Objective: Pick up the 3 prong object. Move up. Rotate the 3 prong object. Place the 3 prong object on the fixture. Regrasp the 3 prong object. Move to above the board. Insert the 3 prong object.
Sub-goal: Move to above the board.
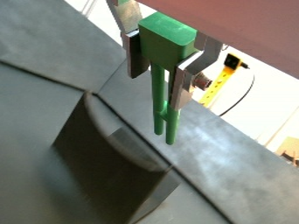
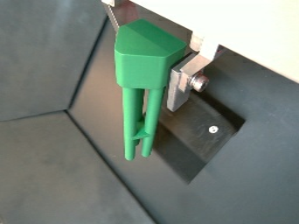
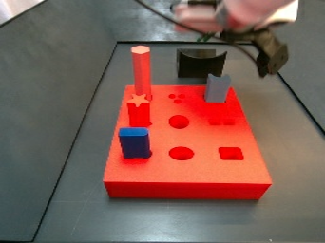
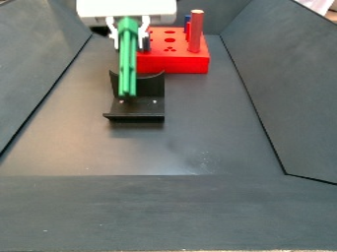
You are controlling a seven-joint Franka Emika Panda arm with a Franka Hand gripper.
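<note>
Your gripper (image 1: 167, 59) is clamped on the head of the slim green plastic 3 prong object (image 1: 165, 83), held tilted, prongs slanting down, above the dark blocky fixture (image 4: 136, 102) at upper left of a side view. Lower off-centre and the prongs could catch the fixture's edge, tilting the piece. The flat red board (image 3: 184, 142) sits apart.

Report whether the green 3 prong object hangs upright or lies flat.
Neither, it is held tilted. The gripper, above the fixture, is shut on the 3 prong object at its thick head, and the prongs slant down.
</note>
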